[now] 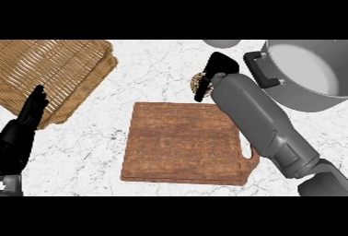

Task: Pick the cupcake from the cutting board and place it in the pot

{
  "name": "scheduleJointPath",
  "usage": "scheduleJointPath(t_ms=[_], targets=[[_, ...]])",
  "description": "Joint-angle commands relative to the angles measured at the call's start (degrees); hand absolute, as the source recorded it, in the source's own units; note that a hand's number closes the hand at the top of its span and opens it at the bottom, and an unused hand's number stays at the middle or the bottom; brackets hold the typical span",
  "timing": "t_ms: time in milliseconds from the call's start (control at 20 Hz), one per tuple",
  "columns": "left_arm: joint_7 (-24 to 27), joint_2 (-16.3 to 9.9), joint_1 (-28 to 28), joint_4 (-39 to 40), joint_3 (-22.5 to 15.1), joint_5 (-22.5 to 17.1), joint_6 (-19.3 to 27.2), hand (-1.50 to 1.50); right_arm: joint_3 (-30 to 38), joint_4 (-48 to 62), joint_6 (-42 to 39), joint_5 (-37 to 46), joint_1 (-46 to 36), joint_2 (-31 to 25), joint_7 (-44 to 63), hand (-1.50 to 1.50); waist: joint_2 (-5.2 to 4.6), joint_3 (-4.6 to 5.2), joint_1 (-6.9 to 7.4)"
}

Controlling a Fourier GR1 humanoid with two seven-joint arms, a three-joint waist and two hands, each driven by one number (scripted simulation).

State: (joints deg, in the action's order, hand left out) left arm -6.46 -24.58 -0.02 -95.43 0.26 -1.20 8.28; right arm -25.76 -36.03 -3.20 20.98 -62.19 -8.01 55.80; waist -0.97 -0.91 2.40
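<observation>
Kitchen counter — food-prep setup.
White marble-look counter (156, 69) with grey veining; wooden cutting board (183, 143) with a handle notch sits mid-counter toward the near edge, grey metal pot (306, 76) with a black side handle at the far right corner, woven wicker basket (58, 73) at the far left corner — cookware and serving gear, and a small brown item at my right gripper.

A woven wicker basket (58, 69) lay at the upper left of the white marble counter (156, 69), its rim running out of view at the top. A grey rounded object (222, 43), cut off by the upper edge, sat near the top centre.
</observation>
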Motion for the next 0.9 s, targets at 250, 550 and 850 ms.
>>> scheduleJointPath(t_ms=[250, 550, 850], targets=[[-1.9, 2.1, -0.6, 5.5, -2.3, 0.6, -0.9, 0.0, -3.3, 12.3, 11.8, 13.4, -13.8, -2.5, 10.6, 1.5, -0.61, 1.11, 1.15], [-3.2, 1.4, 0.4, 4.0, -1.5, 0.9, -0.8, 0.0, -7.8, 17.1, 15.7, 23.3, -22.1, -4.7, 16.9, 1.5, 0.02, 1.08, 0.92], [-0.8, 1.5, 0.8, 6.1, -0.2, 0.1, -1.9, 0.0, -3.9, 18.8, 23.3, 24.2, -25.7, -7.2, 15.9, 1.5, -0.1, 1.03, -0.07]])
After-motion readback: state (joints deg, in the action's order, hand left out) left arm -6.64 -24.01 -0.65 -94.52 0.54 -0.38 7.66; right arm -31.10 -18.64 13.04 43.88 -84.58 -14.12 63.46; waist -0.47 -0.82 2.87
